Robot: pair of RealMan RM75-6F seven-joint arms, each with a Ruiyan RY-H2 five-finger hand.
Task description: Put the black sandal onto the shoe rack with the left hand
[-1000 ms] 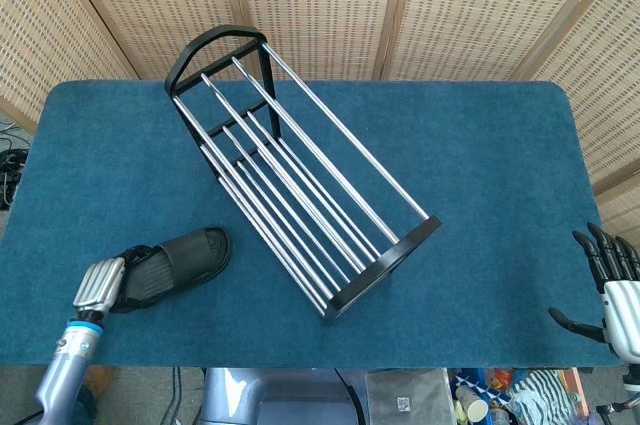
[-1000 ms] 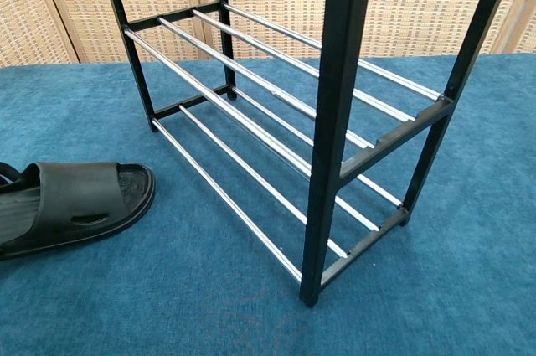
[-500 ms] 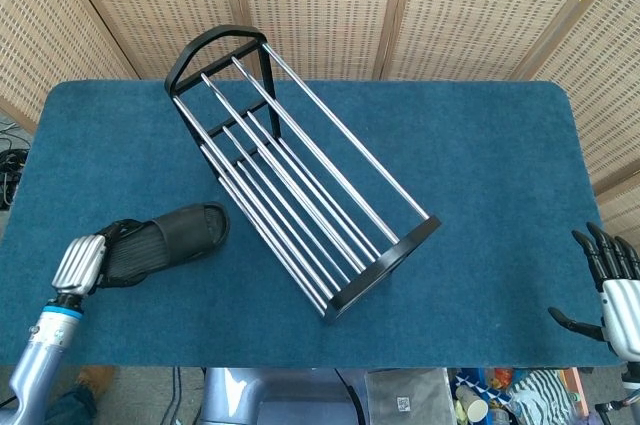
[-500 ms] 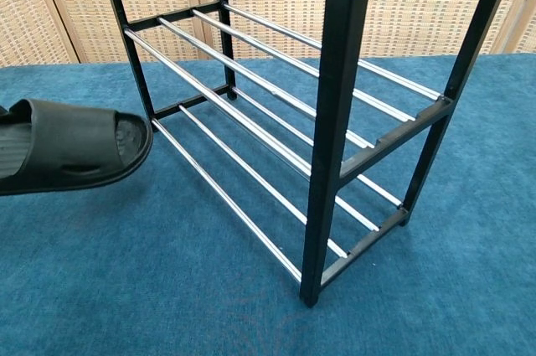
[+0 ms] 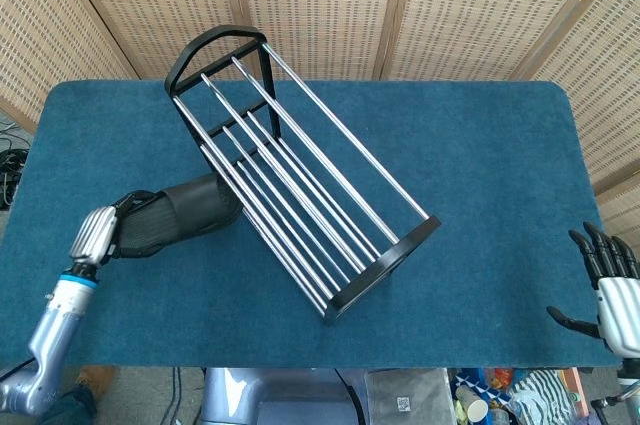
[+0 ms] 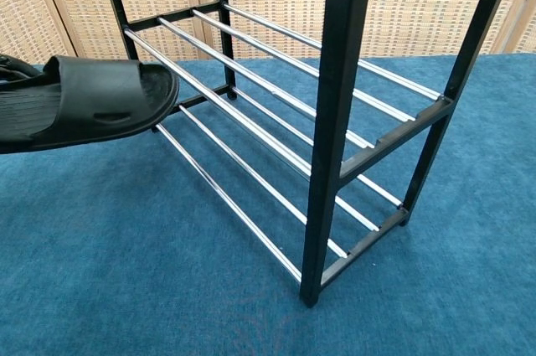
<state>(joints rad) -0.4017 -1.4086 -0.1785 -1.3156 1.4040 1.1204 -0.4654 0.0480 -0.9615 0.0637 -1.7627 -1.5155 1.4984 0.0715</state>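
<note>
My left hand [image 5: 100, 234] grips the heel end of the black sandal [image 5: 175, 217], holding it lifted off the table. The sandal [image 6: 84, 103] points its toe at the shoe rack [image 5: 290, 170], a black frame with chrome bars standing diagonally across the table. Its toe is level with the front bar between the two tiers [image 6: 234, 113] and right beside it; whether it touches I cannot tell. The hand itself is almost wholly outside the chest view. My right hand [image 5: 608, 285] hangs at the table's front right corner, fingers apart and holding nothing.
A blue cloth [image 5: 470, 155] covers the table. Woven wicker screens [image 5: 330, 5] close off the back. Bags and clutter [image 5: 480, 400] lie on the floor below the front edge.
The left hand has lifted the sandal off the cloth and carried it right and away from the front edge, so its toe now meets the rack's front bars. The right hand stayed put.
</note>
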